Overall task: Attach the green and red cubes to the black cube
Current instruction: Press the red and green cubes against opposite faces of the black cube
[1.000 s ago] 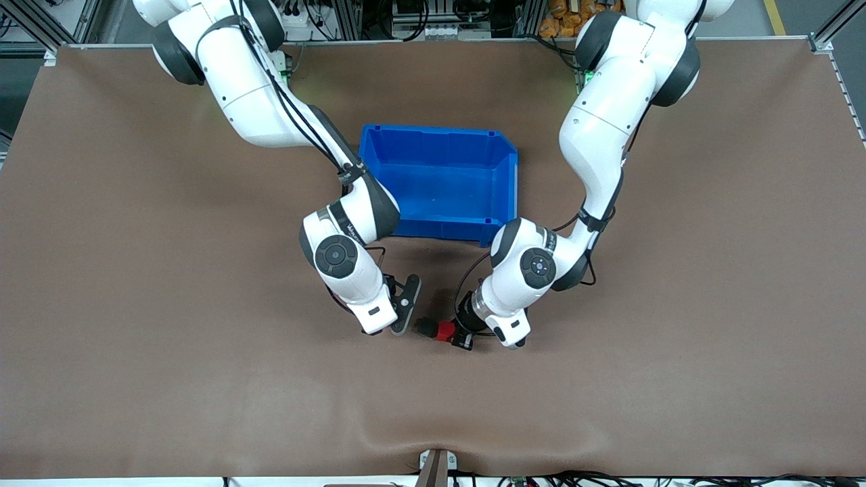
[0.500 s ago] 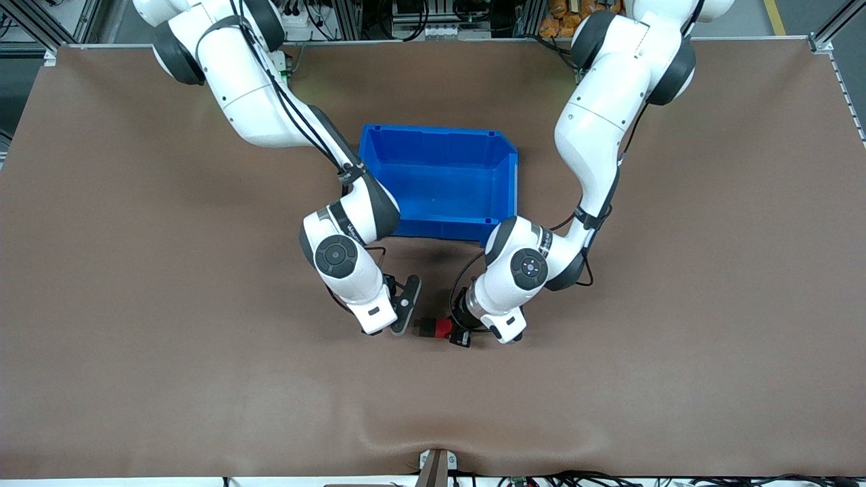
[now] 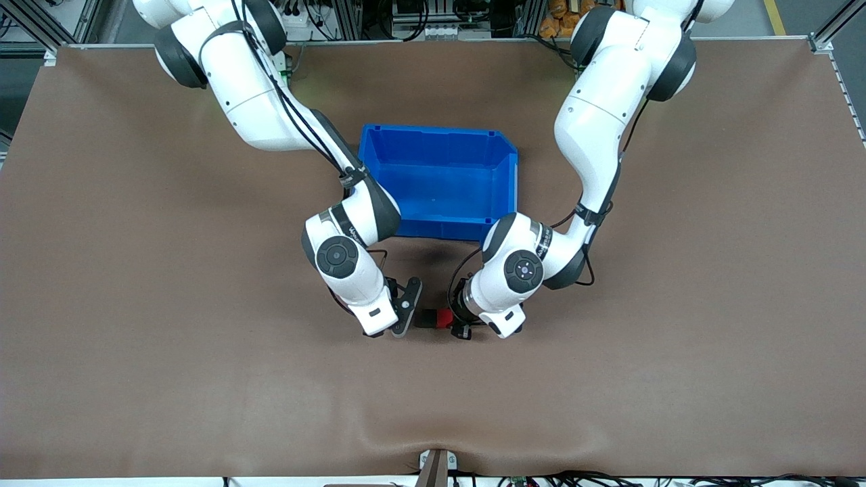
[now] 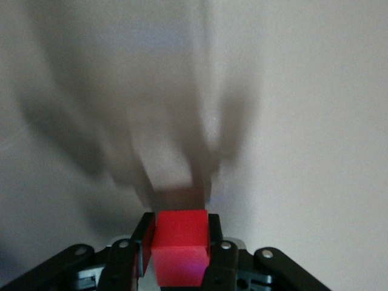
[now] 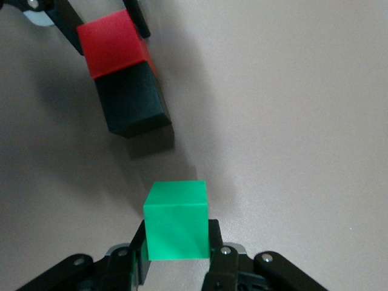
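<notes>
Red plastic cube [image 5: 112, 37] and matte black cube [image 5: 131, 100] appear joined face to face, so one of the two attachments looks complete; the left gripper [image 3: 452, 319] pinches the red cube between its jaws, and the black cube projects from it toward the right arm, the pair held low over the brown table mat [image 3: 203, 379], nearer the front camera than the blue plastic bin [image 3: 443, 179]; whether the pair touches the mat cannot be told. Bright green plastic cube [image 5: 176, 219] sits clamped in the jaws of the right gripper [image 3: 404, 312], near the black cube's free face but apart from it, with bare mat visible between them. Remaining work, as judged: bring the green cube against the black cube's open face, squarely aligned, and press it home; the gap is small, so little travel seems needed.
</notes>
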